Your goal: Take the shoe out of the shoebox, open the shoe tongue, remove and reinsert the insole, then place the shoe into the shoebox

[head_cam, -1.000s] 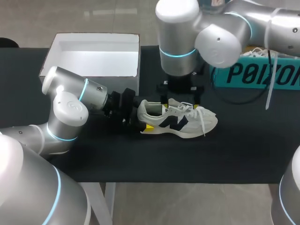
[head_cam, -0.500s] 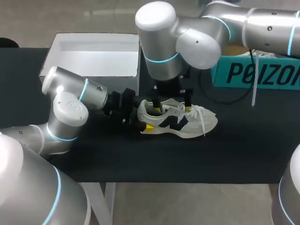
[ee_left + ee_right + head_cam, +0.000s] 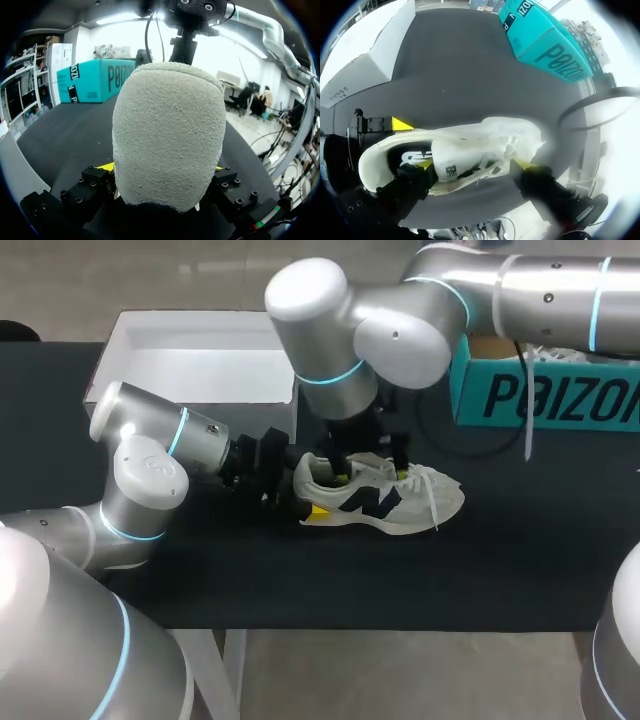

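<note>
Mid-table, on the black tabletop (image 3: 500, 570), the cream suede-and-mesh sneaker (image 3: 385, 502) sits on its sole, toe twd our right. It's outside both the open white cardboard box (image 3: 200, 380) behind it and the teal cardboard box (image 3: 540, 395) at far right; we can't tell which is the shoebox. Our left gripper (image 3: 162, 172) is clamped on the heel, a yellow tip against each side. Our right gripper (image 3: 472, 165) hangs over the shoe w/ fingers apart: one tip by the foot opening, the other over the laces, tongue between them, not gripped. We judge this is the tongue-opening step. Risks:
- The right fingers could snag the laces instead of the tongue & drag the whole shoe.
- A hard upward pull could twist the heel out of the left clamp, as the suede looks soft & squashy.
- A tip going too deep could catch the insole edge early
</note>
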Controlling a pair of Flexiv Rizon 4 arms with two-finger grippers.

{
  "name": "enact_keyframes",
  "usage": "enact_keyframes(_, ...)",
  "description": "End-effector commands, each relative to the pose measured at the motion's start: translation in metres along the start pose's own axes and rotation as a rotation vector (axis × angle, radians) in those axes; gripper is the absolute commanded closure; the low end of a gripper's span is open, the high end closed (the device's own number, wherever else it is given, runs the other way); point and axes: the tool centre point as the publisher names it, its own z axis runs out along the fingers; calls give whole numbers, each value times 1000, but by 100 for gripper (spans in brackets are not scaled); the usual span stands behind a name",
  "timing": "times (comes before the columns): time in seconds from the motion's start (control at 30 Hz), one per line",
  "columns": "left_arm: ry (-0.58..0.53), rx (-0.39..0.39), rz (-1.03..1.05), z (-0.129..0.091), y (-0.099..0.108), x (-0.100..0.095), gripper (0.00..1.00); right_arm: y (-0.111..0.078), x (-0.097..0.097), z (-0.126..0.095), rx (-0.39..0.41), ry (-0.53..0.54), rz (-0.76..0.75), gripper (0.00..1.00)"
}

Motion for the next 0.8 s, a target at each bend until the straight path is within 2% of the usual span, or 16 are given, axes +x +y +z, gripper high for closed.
enact_keyframes(0.03, -3, -1, 0, 0, 0, 1, 100, 9, -16, -3, 9, 18, 18, 81)
enact_keyframes(0.1, -3, -1, 0, 0, 0, 1, 100, 12, -21, -5, 11, 25, 28, 100)
enact_keyframes(0.5, -3, -1, 0, 0, 0, 1, 100, 18, -43, -6, 63, 98, 71, 100)
enact_keyframes(0.63, -3, -1, 0, 0, 0, 1, 100, 18, -60, -5, 69, 76, 111, 100)
enact_keyframes(0.8, -3, -1, 0, 0, 0, 1, 100, 21, -82, 6, 74, -14, 175, 100)
